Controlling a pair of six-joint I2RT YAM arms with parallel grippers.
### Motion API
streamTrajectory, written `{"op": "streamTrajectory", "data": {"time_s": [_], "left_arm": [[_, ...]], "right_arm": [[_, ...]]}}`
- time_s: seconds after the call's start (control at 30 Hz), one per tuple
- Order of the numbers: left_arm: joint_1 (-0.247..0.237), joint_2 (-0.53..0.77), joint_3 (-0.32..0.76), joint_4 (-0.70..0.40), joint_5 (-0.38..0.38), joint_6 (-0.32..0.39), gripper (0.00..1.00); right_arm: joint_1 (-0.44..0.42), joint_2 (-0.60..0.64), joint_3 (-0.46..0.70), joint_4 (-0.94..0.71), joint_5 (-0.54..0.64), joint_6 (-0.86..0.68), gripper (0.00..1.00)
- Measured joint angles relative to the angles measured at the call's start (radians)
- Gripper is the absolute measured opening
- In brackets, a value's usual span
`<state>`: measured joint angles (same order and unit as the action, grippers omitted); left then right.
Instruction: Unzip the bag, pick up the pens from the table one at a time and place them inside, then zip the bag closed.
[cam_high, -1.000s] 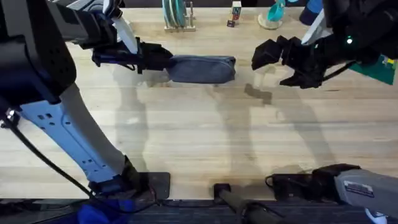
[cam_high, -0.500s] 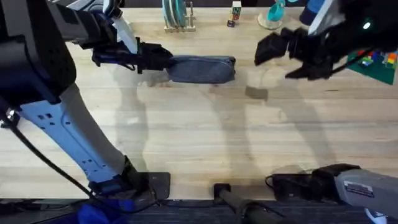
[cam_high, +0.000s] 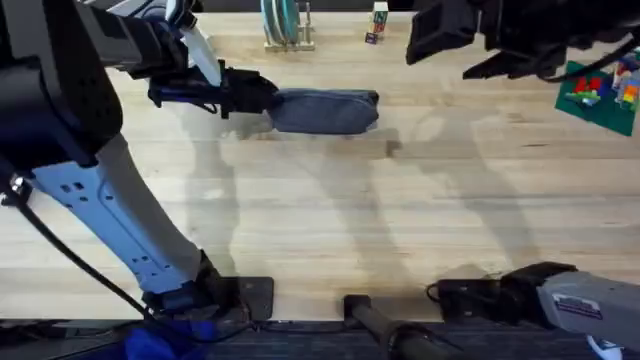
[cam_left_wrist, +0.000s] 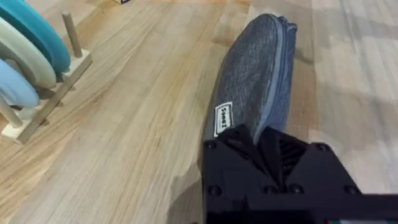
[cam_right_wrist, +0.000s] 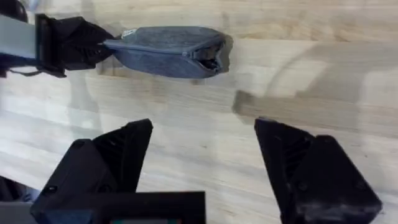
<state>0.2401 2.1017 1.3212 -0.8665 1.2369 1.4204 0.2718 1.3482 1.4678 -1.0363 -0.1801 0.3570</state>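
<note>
bag (cam_high: 325, 110) lies near the table's (cam_high: 300, 220) far edge – left gripper (cam_left_wrist: 264, 146) pinching its end, right gripper (cam_right_wrist: 202, 162) spread wide above. soft, floppy fabric – best gripped by the zipper tab.

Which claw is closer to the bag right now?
Left. The left claw is clamped on the bag's near end; the right claw hangs open, apart from it, past the far end.

So the bag (cam_high: 322, 110) lies flat on the table (cam_high: 330, 220), upper middle of the overhead frame. Left gripper (cam_high: 262, 98) sits clamped on its left end. Right gripper (cam_high: 455, 40) hangs up at the upper right with its fingers spread, well apart from the bag. A peg rack (cam_high: 285, 28) stands behind the bag at the top edge, and a toy brick plate (cam_high: 600, 92) is over at the far right.
</note>
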Motion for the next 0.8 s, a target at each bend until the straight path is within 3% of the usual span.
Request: {"op": "streamTrajectory", "data": {"time_s": [0.53, 0.8], "left_arm": [[0.000, 0.000, 0.000, 0.000, 0.000, -0.015, 0.041], [0.000, 0.000, 0.000, 0.000, 0.000, -0.015, 0.041]], "right_arm": [[0.008, 0.002, 0.013, -0.036, 0.000, -0.041, 0.995], [0.008, 0.061, 0.016, -0.035, 0.000, -0.044, 0.996]]}}
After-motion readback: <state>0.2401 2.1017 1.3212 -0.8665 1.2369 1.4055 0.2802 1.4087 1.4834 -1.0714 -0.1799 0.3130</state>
